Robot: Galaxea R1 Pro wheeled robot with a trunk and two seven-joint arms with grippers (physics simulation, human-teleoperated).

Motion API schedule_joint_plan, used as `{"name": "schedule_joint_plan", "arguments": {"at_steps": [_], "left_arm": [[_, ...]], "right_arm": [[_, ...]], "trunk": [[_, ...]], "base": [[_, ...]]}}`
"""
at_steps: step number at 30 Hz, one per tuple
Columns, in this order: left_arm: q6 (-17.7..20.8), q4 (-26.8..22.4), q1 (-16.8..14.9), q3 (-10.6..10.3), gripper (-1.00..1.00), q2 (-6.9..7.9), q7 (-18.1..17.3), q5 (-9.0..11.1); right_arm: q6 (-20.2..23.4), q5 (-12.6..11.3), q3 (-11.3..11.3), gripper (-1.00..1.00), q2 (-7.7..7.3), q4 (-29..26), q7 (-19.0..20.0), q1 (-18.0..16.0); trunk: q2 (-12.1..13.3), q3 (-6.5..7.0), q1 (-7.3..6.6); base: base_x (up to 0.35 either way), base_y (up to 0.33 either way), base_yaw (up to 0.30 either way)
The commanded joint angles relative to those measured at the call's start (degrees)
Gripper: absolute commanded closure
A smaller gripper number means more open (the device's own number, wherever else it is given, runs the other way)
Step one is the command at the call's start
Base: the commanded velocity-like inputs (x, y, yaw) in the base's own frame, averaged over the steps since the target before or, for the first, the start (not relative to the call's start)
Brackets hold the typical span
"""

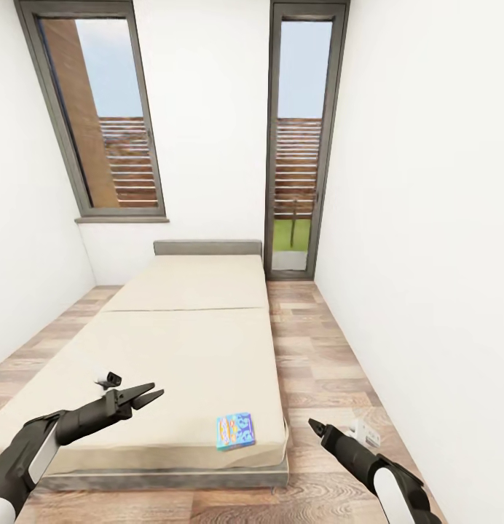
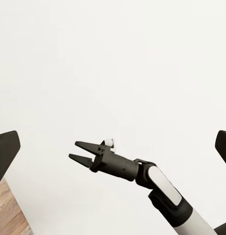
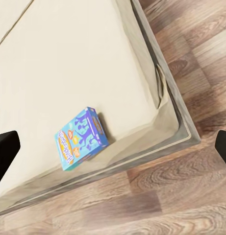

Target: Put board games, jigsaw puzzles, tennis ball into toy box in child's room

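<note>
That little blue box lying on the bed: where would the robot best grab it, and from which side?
Probably from above, with the jaws closing across the short sides of the blue-and-orange board game. It lies flat on the bed near the foot corner, so only its thin edges offer a grip. The right gripper is nearest, beside that corner over the floor.

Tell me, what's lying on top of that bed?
On the bed, one blue-and-orange board game lies flat near the foot corner. The rest of the mattress looks bare, though the left gripper covers a small patch.
</note>
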Motion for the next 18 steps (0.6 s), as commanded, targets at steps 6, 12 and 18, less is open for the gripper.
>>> {"name": "schedule_joint_plan", "arguments": {"at_steps": [6, 12, 18], "left_arm": [[0.77, 0.00, -0.07, 0.11, -1.00, 0.14, -0.28, 0.02], [0.88, 0.00, -0.08, 0.42, -1.00, 0.73, -0.35, 0.02], [0.90, -0.02, -0.08, 0.39, -1.00, 1.26, -0.36, 0.06]], "right_arm": [[0.35, -0.35, -0.24, -1.00, 0.02, -0.10, 0.04, -0.04], [0.32, -0.40, -0.20, -1.00, 0.07, -0.05, 0.56, -0.04], [0.25, -0.43, -0.24, -1.00, 0.04, -0.07, 1.16, -0.04]], "trunk": [[-2.46, -1.15, 1.32], [-4.86, -2.22, 2.64], [-7.27, -3.30, 3.96]], "base": [[0.000, 0.000, 0.000], [0.000, 0.000, 0.000], [0.000, 0.000, 0.000]]}}
